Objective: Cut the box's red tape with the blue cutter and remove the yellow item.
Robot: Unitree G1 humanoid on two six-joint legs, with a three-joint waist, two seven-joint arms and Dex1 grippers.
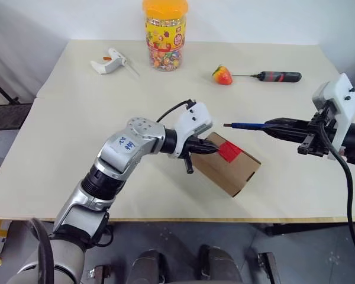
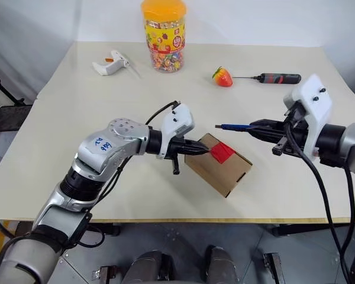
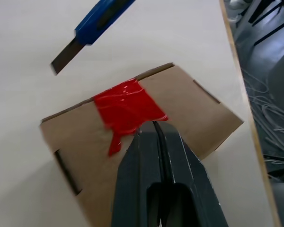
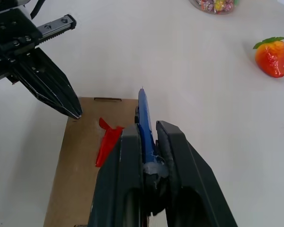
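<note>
The brown box [image 1: 228, 167], red tape [image 1: 229, 151] intact, lies under the closed, empty left claw [image 1: 215, 150]; the right claw [image 1: 272, 126] clamps the blue cutter [image 1: 245, 125].

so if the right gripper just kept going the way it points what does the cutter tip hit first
Probably the left gripper, shut with its tips on the box beside the red tape. The right gripper holds the blue cutter pointed that way, still apart from it; depth is unclear, so it could pass just above.
</note>
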